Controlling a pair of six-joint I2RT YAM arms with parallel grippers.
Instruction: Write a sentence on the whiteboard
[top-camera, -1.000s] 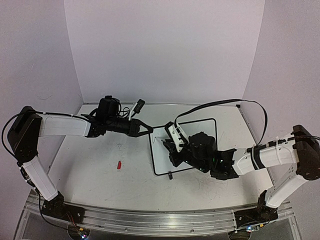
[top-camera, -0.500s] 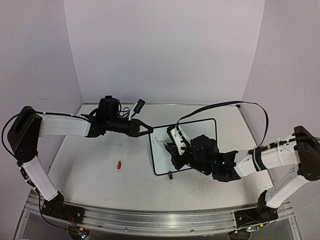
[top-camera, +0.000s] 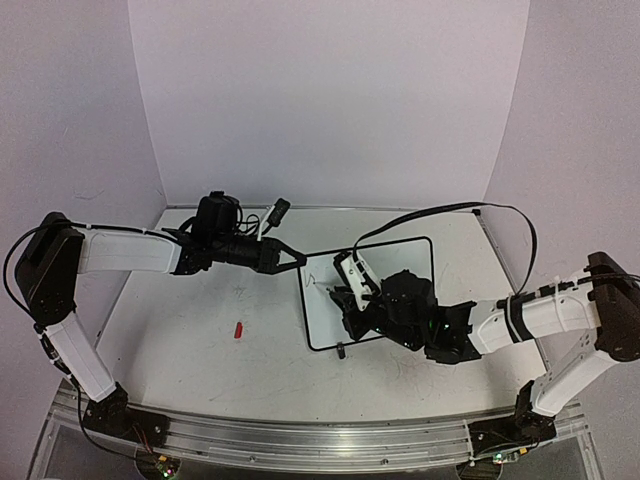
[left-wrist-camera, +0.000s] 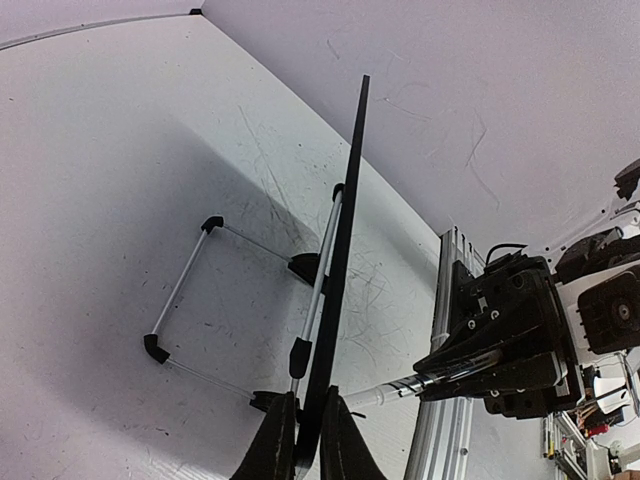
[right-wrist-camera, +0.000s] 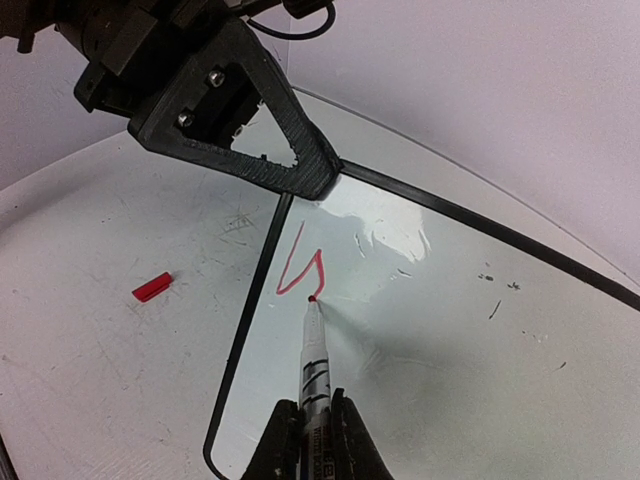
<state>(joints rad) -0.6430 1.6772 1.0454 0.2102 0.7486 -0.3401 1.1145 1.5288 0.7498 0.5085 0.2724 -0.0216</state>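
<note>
Right gripper (right-wrist-camera: 310, 425) pinches a red marker (right-wrist-camera: 313, 350), its tip on the whiteboard (right-wrist-camera: 450, 300) near the board's left edge, starting the sentence (right-wrist-camera: 300, 270) — so far one zigzag. Left gripper (right-wrist-camera: 300, 178) clamps the whiteboard's far-left corner. Blank, glossy board runs rightward along its length — ample room, I judge.

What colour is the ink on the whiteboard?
Red; the ink shows best in the right wrist view.

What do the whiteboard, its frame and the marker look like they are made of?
The whiteboard is probably a glossy white coated panel: it shows bright glare and soft shadows. The frame is a thin matte black strip, likely plastic, though painted metal is possible. The marker has a smooth white barrel with black print, seemingly plastic, and a red tip.
</note>
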